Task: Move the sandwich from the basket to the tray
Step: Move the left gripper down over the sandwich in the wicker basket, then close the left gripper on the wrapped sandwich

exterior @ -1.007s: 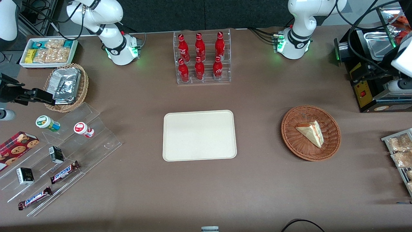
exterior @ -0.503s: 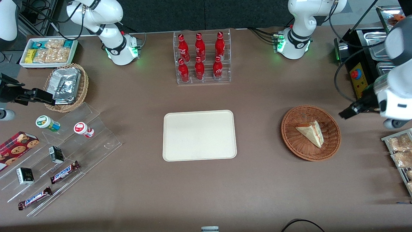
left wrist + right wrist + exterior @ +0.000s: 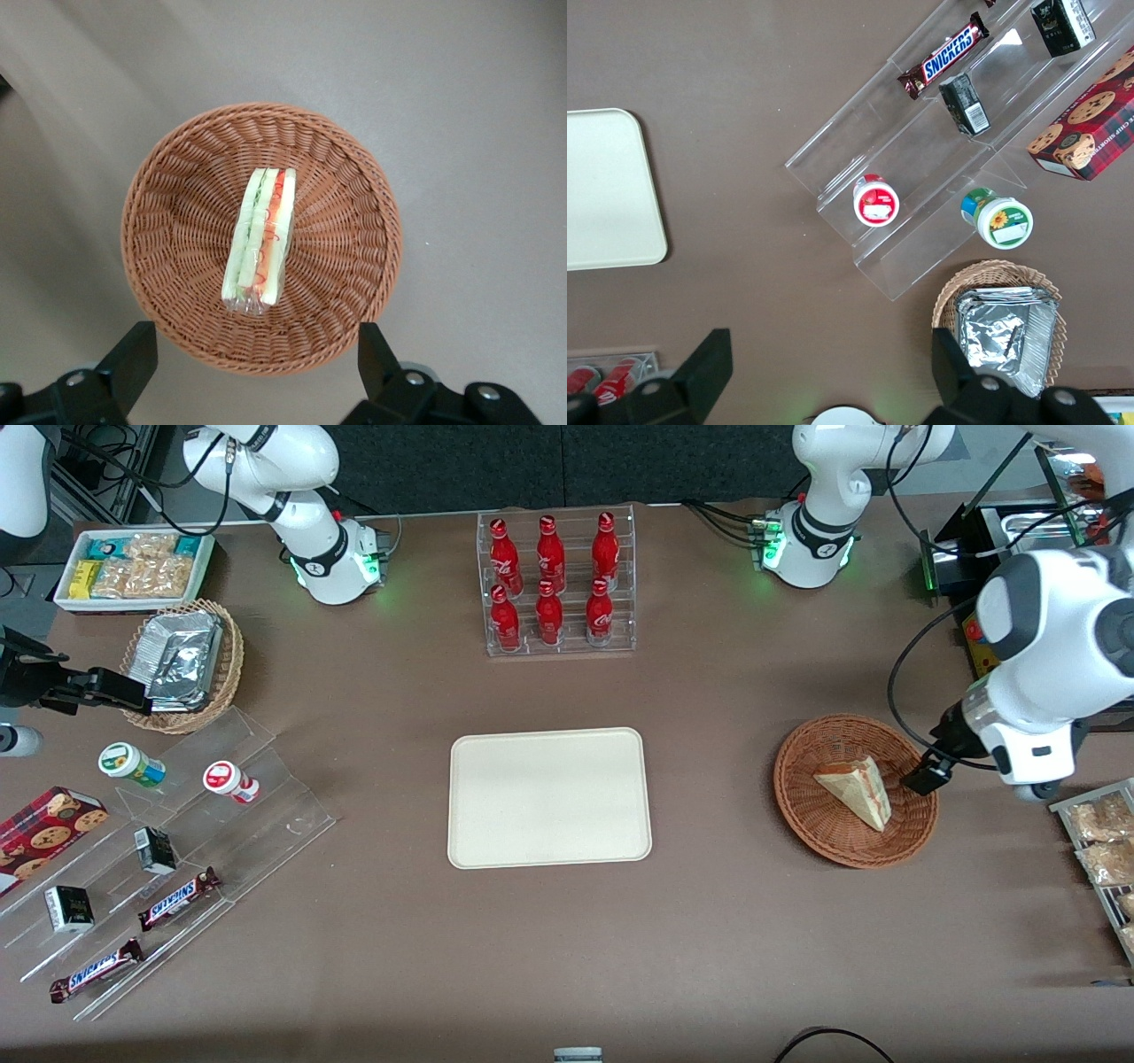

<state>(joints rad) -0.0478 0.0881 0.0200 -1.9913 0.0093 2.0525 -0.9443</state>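
The sandwich [image 3: 856, 788], a pale wedge with red and green filling along its cut edge, lies in the round reddish-brown wicker basket [image 3: 811, 815]. In the left wrist view the sandwich [image 3: 260, 241] lies on its side in the middle of the basket [image 3: 350, 266]. My gripper [image 3: 928, 773] hangs above the basket's rim on the working arm's side, apart from the sandwich. It is open [image 3: 255, 365], its black fingers [image 3: 133, 359] spread much less wide than the basket, with nothing between them. The cream tray [image 3: 549, 797] lies flat at the table's middle with nothing on it.
A clear rack of red bottles [image 3: 555, 584] stands farther from the front camera than the tray. Snack packets [image 3: 1103, 850] lie at the working arm's end, beside the basket. A tan foil-packet basket [image 3: 182, 660] and acrylic shelves [image 3: 177, 841] sit toward the parked arm's end.
The left arm has swung in from the working arm's end of the table. Its gripper now hangs over the basket's rim. The sandwich and the basket have not moved.
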